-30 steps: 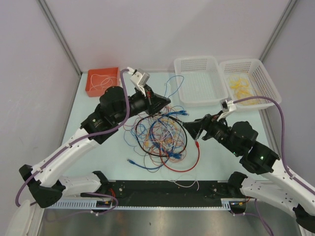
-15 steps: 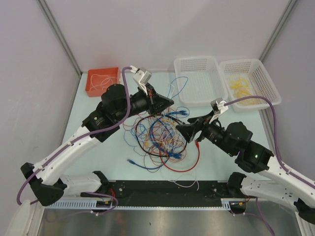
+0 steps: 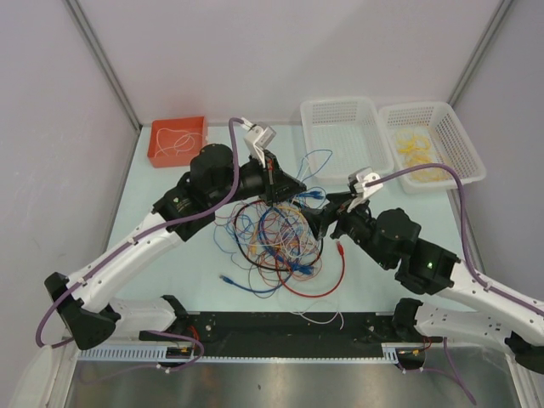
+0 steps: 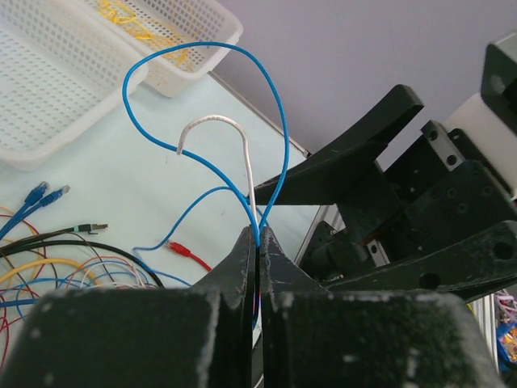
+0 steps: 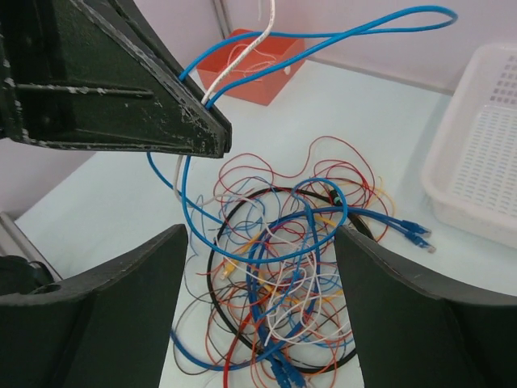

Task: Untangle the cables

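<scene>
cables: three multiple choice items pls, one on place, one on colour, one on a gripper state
1. The yellow cables lie in: A) red bin B) right basket C) left basket
2. The left gripper holds: A) a blue cable and a white cable B) red cable C) black cable
3. The right gripper is: A) shut on a plug B) shut, empty C) open
Key: 1 B, yellow strands lie in that basket; 2 A, both rise from its shut jaws; 3 C, its fingers stand wide apart.
</scene>
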`<action>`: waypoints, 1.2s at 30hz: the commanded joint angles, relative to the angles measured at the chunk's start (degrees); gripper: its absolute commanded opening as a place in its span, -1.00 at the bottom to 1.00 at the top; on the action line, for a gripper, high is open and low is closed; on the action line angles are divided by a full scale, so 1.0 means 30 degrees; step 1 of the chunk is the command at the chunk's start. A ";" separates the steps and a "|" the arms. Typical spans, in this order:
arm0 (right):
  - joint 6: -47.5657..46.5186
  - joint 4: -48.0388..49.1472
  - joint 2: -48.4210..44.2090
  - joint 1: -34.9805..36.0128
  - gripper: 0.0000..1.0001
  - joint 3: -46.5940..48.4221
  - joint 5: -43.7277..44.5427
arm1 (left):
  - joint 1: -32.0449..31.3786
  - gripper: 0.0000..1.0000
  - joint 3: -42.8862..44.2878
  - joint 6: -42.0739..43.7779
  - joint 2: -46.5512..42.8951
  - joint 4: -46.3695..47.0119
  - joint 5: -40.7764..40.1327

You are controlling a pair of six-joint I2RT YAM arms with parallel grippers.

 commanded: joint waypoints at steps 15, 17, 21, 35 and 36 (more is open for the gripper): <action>-0.0784 0.2046 0.0634 0.0171 -0.88 0.0674 0.1346 | 0.0011 -1.00 -0.0999 -0.1186 -0.0218 0.1173 0.1322; -0.0609 0.1812 0.0313 0.0200 -1.00 0.0674 0.1550 | 0.0040 -0.89 -0.1232 -0.0923 -0.0540 0.0997 0.0795; -0.0374 0.1197 -0.0507 0.0084 -1.00 0.0762 0.2750 | 0.0098 0.25 -0.1526 -0.0483 -0.1418 -0.0171 -0.2043; 0.3221 -0.0007 0.2447 -0.8932 -1.00 0.3777 -0.0465 | 0.1065 0.99 -0.5685 -0.1596 -0.5754 -0.0732 -0.9548; 0.3607 0.0314 0.2682 -1.0477 -1.00 0.3925 -0.0934 | 0.1094 0.99 -0.5890 -0.1625 -0.5901 -0.0790 -0.9607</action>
